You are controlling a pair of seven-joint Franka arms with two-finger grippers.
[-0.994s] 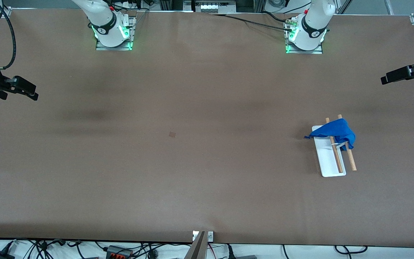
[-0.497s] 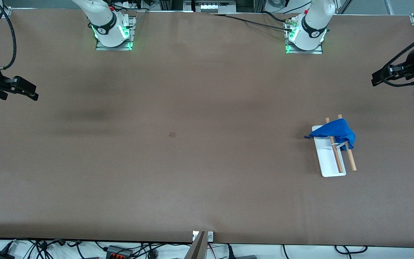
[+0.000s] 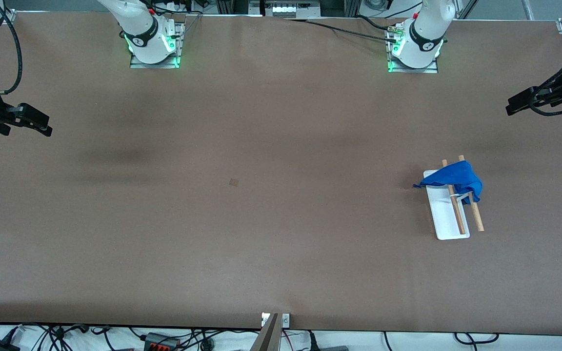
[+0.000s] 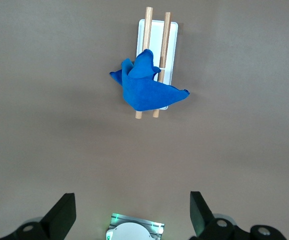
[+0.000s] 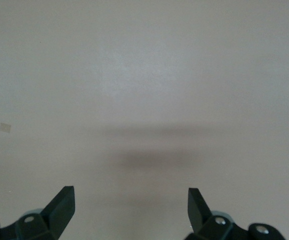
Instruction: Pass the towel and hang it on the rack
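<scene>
Two wooden rods are carrying the towel (image 3: 454, 178), which is lying bunched over the end of the rack (image 3: 444, 214) that is farther from the front camera. One corner of the blue cloth is drooping past the white base toward the right arm's end of the bench (image 3: 242, 234), and another fold is hanging down off the outer rod. The half of the rods nearer the front camera is showing bare. The rack is standing toward the left arm's end of the bench, roughly midway between the edge along the robots' bases and the edge nearest the front camera, with its rods running from one of those edges toward the other.

The left claw (image 4: 132, 216) is hanging high up, over the bench edge at the left arm's end, with its fingers spread wide and nothing between them; its wrist view is looking down on the towel (image 4: 147, 87) and the rack (image 4: 154, 45), well apart from them. The right claw (image 5: 129, 207) is waiting up over the bench edge at the right arm's end, also gaping wide and gripping nothing, with only bare bench surface beneath it.
</scene>
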